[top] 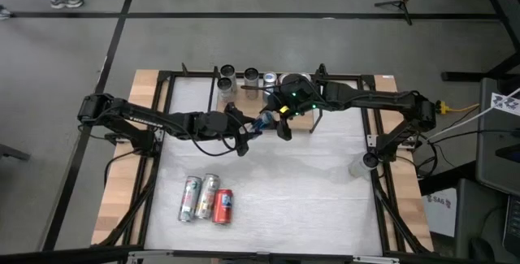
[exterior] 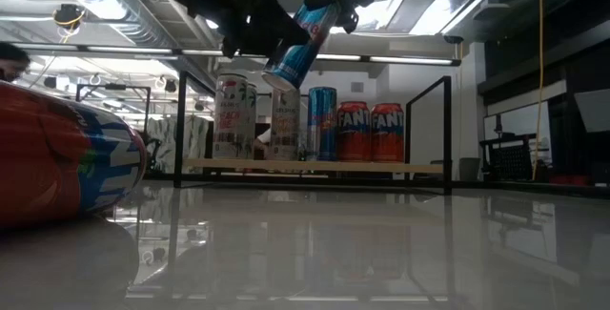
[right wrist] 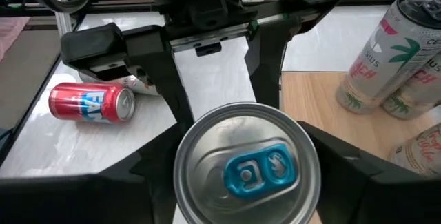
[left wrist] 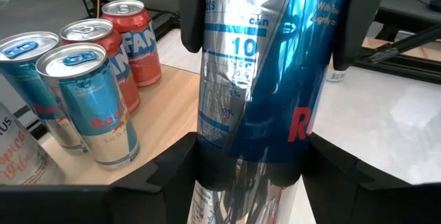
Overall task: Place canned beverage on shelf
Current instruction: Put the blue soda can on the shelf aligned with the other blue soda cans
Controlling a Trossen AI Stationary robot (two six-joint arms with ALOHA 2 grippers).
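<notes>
A blue and silver can (top: 266, 120) hangs tilted in the air in front of the shelf (exterior: 315, 165), a light-wood board with black rod uprights at the table's far side. Both grippers are shut on it. My left gripper (top: 250, 130) comes from the table's left and my right gripper (top: 280, 122) from the right. Several cans stand upright on the shelf: white ones (exterior: 232, 119), two blue ones (exterior: 322, 124) and two orange ones (exterior: 370, 131). The held can's top with its blue tab (right wrist: 258, 172) faces the right wrist camera. My left gripper pinches the can's lower body (left wrist: 210, 148) between its two fingers, which lie across the can and come from the table's left. The can is lifted clear and tilted. My right gripper pinches the can's upper end just under the top rim (right wrist: 185, 148) between its two fingers, coming from above and the table's right.
Two silver cans and a red can (top: 223, 206) lie on their sides near the table's front left; one of them looms large at the left of the low view (exterior: 57, 157). Black frame rails (top: 162, 93) run around the tabletop. A person's shoe (top: 67, 2) shows on the floor beyond.
</notes>
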